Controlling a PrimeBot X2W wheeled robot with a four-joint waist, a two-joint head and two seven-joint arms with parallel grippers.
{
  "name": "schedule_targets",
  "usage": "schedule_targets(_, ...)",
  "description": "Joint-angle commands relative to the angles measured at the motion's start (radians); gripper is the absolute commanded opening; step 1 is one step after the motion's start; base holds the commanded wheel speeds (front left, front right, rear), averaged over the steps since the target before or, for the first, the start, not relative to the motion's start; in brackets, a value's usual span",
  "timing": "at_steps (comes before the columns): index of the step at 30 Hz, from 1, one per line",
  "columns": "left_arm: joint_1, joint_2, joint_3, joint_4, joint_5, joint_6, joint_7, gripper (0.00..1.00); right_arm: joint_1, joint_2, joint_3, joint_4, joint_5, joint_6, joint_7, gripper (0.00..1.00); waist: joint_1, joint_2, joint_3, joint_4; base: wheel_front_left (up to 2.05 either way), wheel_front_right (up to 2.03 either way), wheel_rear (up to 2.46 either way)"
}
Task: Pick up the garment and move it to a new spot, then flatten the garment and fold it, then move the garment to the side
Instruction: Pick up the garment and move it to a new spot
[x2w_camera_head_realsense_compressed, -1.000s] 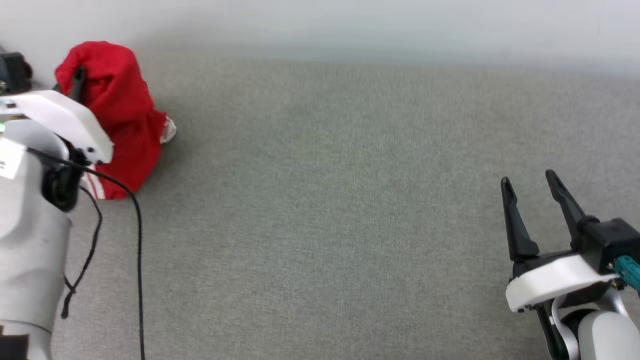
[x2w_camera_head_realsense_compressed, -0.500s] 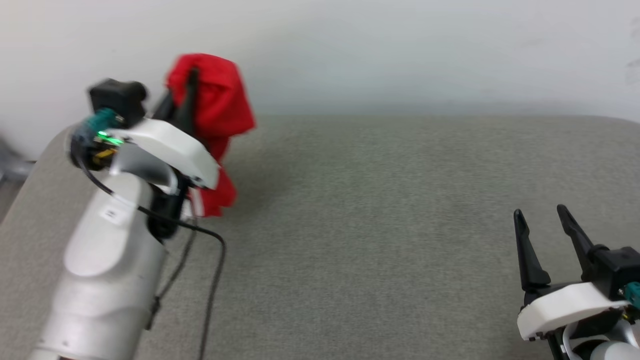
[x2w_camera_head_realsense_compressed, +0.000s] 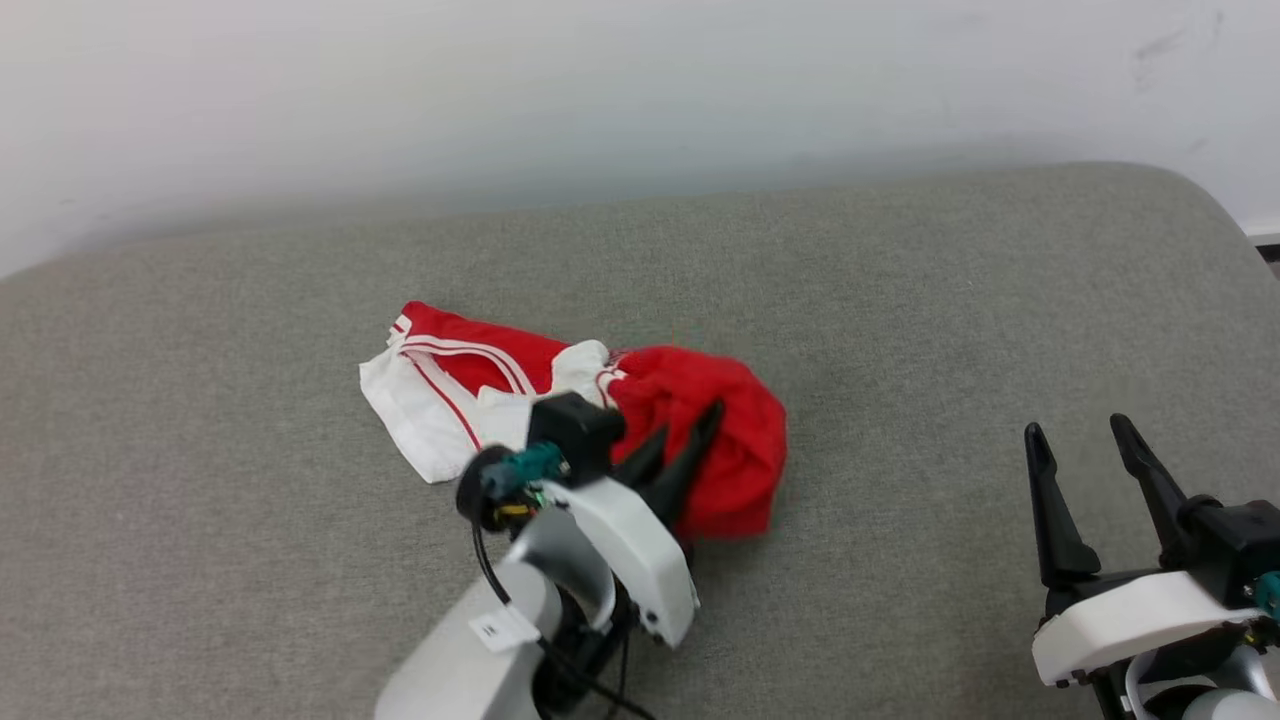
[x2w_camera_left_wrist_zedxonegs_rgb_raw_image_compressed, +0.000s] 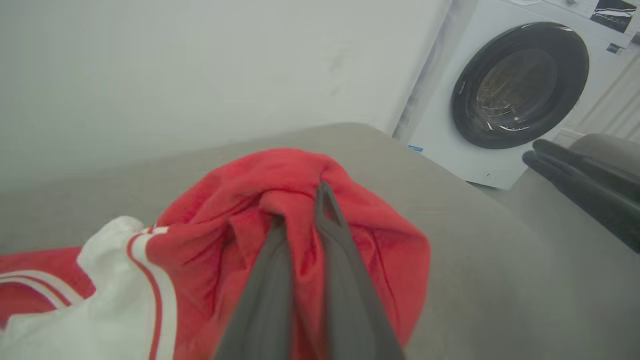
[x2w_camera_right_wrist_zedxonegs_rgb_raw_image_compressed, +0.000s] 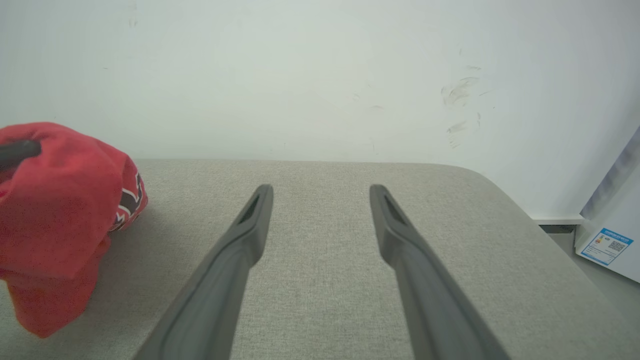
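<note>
The garment (x2w_camera_head_realsense_compressed: 735, 450) is a red jersey with white, red-striped sleeves (x2w_camera_head_realsense_compressed: 425, 415), lying bunched in the middle of the grey padded surface (x2w_camera_head_realsense_compressed: 900, 300). My left gripper (x2w_camera_head_realsense_compressed: 690, 424) is shut on the red bunch at its right end, and the sleeve end trails left on the surface. In the left wrist view the gripper (x2w_camera_left_wrist_zedxonegs_rgb_raw_image_compressed: 300, 205) has red cloth (x2w_camera_left_wrist_zedxonegs_rgb_raw_image_compressed: 380, 250) pinched between its fingers. My right gripper (x2w_camera_head_realsense_compressed: 1078, 432) stands open at the lower right, apart from the cloth. In the right wrist view that gripper (x2w_camera_right_wrist_zedxonegs_rgb_raw_image_compressed: 321, 192) is open, and the garment (x2w_camera_right_wrist_zedxonegs_rgb_raw_image_compressed: 60, 210) at left shows black numerals (x2w_camera_right_wrist_zedxonegs_rgb_raw_image_compressed: 127, 200).
A white wall (x2w_camera_head_realsense_compressed: 600, 90) runs behind the grey surface, whose rounded right corner (x2w_camera_head_realsense_compressed: 1190, 195) drops to the floor. A white washing machine (x2w_camera_left_wrist_zedxonegs_rgb_raw_image_compressed: 520, 85) with a dark round door stands beyond that end. My right gripper's dark fingers (x2w_camera_left_wrist_zedxonegs_rgb_raw_image_compressed: 575, 182) cross the left wrist view.
The head camera has swung. My left arm has carried the garment from the far left, raised, down to the middle of the surface, where its sleeve end now lies spread. The right gripper stays open.
</note>
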Motion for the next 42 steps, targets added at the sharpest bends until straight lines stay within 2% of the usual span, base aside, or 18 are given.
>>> schedule_targets(1,0.022,-0.002,-0.009,-0.004,-0.001,-0.006,0.005,0.00,-0.012,0.001,0.002,-0.001,0.002,-0.001,-0.006,1.00,0.0001,0.0000,0.023,-0.014,0.00,0.00,0.00)
schedule_targets(9,0.181,0.002,-0.101,-0.005,0.006,-0.001,0.020,0.00,-0.039,0.001,0.017,0.010,0.009,-0.001,-0.025,1.00,0.0001,0.0000,0.071,-0.027,0.00,0.00,0.00)
schedule_targets(10,0.189,0.003,-0.104,-0.009,0.010,0.005,0.015,0.11,-0.042,0.001,0.019,0.012,0.007,-0.001,-0.027,1.00,0.0001,0.0000,0.073,-0.026,0.00,0.00,0.00)
schedule_targets(11,0.197,0.002,-0.107,-0.013,0.009,0.008,0.012,0.45,-0.043,0.001,0.018,0.014,0.006,-0.001,-0.028,1.00,0.0001,0.0000,0.073,-0.024,0.00,0.00,0.00)
schedule_targets(12,0.203,0.001,-0.111,-0.017,0.009,0.009,0.008,0.91,-0.041,0.001,0.015,0.015,0.005,-0.001,-0.030,1.00,0.0001,0.0000,0.071,-0.020,0.00,0.00,0.00)
schedule_targets(13,0.206,0.001,-0.114,-0.023,0.013,0.010,0.000,1.00,-0.039,0.001,0.014,0.018,0.003,-0.001,-0.028,1.00,0.0001,0.0000,0.068,-0.016,0.00,0.00,0.00)
schedule_targets(19,0.188,0.010,-0.100,-0.074,0.047,0.039,-0.064,1.00,-0.026,0.001,0.013,0.025,-0.001,-0.001,-0.019,1.00,0.0001,0.0000,0.019,0.010,0.00,0.00,0.00)
schedule_targets(26,0.191,0.042,-0.020,-0.124,0.069,0.122,-0.153,1.00,0.001,0.001,0.018,0.032,-0.001,-0.001,-0.005,1.00,0.0001,0.0000,-0.045,0.036,0.00,0.00,0.00)
schedule_targets(33,0.239,0.102,0.104,-0.156,0.067,0.209,-0.202,1.00,0.030,0.001,0.020,0.018,0.005,-0.001,0.009,1.00,0.0001,0.0000,-0.081,0.056,0.00,0.00,0.00)
schedule_targets(42,0.324,0.199,0.228,-0.167,0.065,0.273,-0.215,1.00,0.049,0.001,0.025,0.018,0.022,-0.001,0.012,1.00,0.0001,0.0000,-0.105,0.069,0.00,0.00,0.00)
